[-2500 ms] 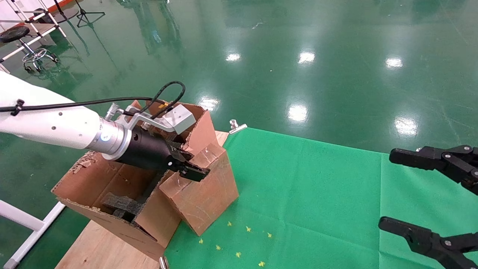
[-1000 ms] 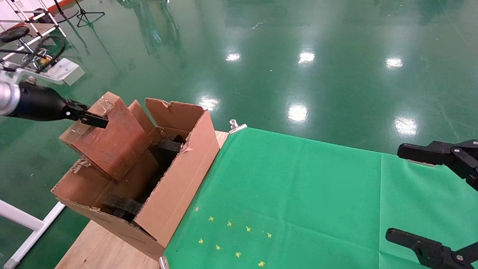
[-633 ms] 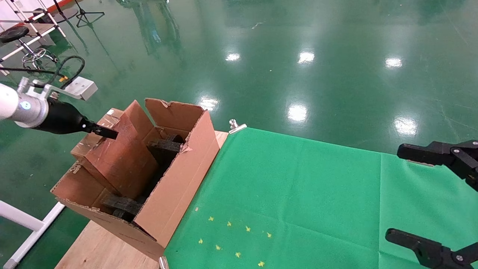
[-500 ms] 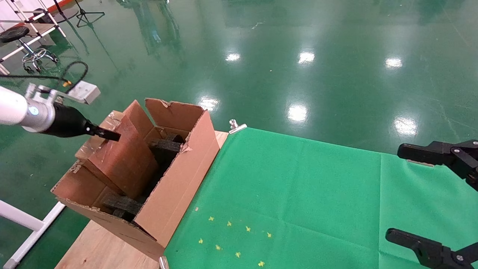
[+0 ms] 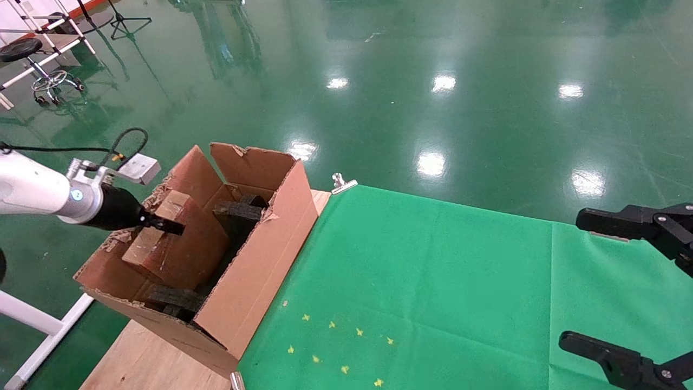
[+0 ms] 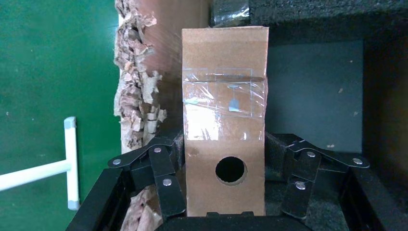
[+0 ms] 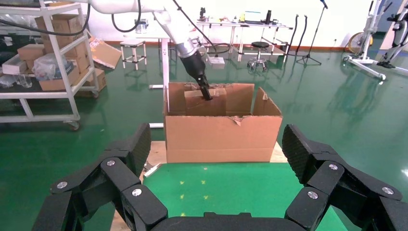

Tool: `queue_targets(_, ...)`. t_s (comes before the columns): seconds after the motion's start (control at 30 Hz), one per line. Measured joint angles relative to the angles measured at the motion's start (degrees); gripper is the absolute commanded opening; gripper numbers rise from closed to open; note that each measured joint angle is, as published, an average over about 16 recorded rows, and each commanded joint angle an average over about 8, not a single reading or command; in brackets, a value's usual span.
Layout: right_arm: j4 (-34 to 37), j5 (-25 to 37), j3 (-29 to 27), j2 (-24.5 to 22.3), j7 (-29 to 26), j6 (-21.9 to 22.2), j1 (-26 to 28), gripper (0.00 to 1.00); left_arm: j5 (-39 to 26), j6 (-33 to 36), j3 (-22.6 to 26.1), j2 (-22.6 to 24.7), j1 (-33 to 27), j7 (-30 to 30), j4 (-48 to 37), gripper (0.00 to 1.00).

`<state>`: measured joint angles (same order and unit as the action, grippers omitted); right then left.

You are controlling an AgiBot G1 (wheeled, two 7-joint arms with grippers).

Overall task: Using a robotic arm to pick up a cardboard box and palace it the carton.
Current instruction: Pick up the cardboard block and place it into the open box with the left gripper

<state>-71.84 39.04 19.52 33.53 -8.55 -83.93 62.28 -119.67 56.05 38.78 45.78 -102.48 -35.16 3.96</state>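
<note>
Cardboard box (image 5: pixel 173 238) sits partly down inside our carton (image 5: pixel 254 254), pinched by our left gripper (image 6: pixel 231 192); release is left. Our right gripper (image 7: pixel 216 192) waits spread over the green cloth (image 5: pixel 460 281).

We lose the lower part of the cardboard box (image 5: pixel 172 246) behind the walls of the carton (image 5: pixel 254 260), so we cannot tell whether it rests on the black foam (image 5: pixel 176 298) inside. From the head camera, the left gripper (image 5: pixel 162 225) shows only one dark tip against the box. The right gripper (image 5: pixel 622 287) is cut off by the picture's edge at the worktop's right side. The worktop (image 5: pixel 433 281) itself runs out of frame at its near and right edges.
</note>
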Motion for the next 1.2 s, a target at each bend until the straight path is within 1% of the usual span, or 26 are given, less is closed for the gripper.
queue_targets(0.33,0.0,0.0,0.0,0.0,0.0,0.0,0.0,1.0,0.82,-2.93,-0.52,1.38,3.22,1.42,-1.77,0.0)
queue_targets(0.37,0.0,0.0,0.0,0.0,0.0,0.0,0.0,1.0,0.92,-3.14,-0.58,1.49,3.46,1.6,-1.87,0.04)
queue_targets(0.4,0.0,0.0,0.0,0.0,0.0,0.01,0.0,1.0,1.0,-3.33,-0.63,1.58,3.68,1.76,-1.96,0.14)
queue_targets(0.6,0.01,-0.01,0.0,0.0,0.01,0.01,-0.01,1.0,1.32,-3.93,-0.82,1.95,4.32,2.47,-2.25,0.89)
queue_targets(0.63,0.01,-0.01,0.0,-0.01,0.01,0.01,-0.01,1.0,1.36,-3.98,-0.84,1.98,4.36,2.56,-2.26,0.98)
queue_targets(0.67,0.01,-0.01,0.0,-0.01,0.01,0.01,-0.01,1.0,1.4,-4.03,-0.86,2.01,4.39,2.62,-2.27,1.0)
queue_targets(1.2,0.01,-0.01,0.0,-0.01,0.01,0.02,-0.01,1.0,1.32,-3.62,-0.85,1.93,4.36,2.68,-2.31,1.0)
